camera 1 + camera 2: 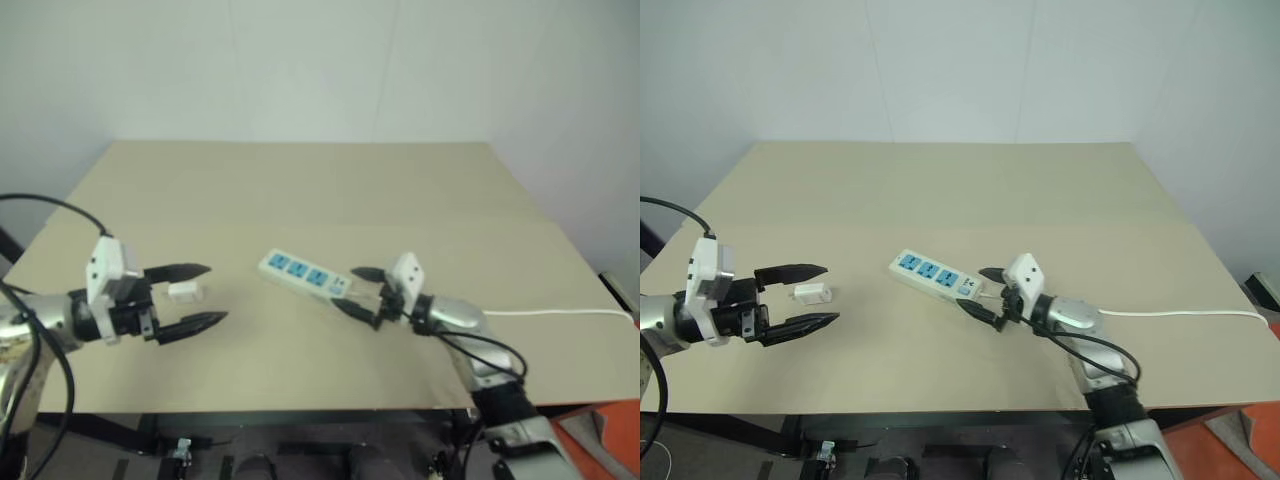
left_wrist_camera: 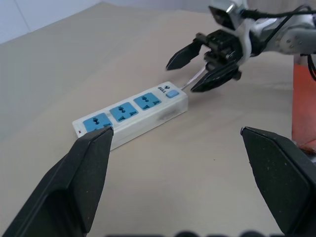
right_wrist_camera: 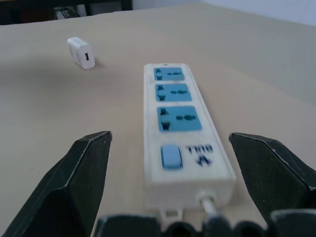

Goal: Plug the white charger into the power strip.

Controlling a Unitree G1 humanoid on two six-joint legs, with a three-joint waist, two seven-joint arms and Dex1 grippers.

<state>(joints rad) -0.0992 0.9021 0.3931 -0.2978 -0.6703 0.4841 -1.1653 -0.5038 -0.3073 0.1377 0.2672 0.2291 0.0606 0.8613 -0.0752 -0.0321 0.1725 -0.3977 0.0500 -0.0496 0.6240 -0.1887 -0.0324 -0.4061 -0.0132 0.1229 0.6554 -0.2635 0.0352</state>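
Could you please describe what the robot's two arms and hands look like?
Both arms are silver-grey metal with black cables looping along them. The left hand and right hand each have two black, pointed fingers and carry a white boxy module at the wrist.

Beige table (image 1: 300, 190), pale wall (image 1: 320, 60) behind, orange object (image 2: 302, 98) beside

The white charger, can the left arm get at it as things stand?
Probably yes: the white charger lies bare on the table, with the left gripper open above the table near it and nothing between.
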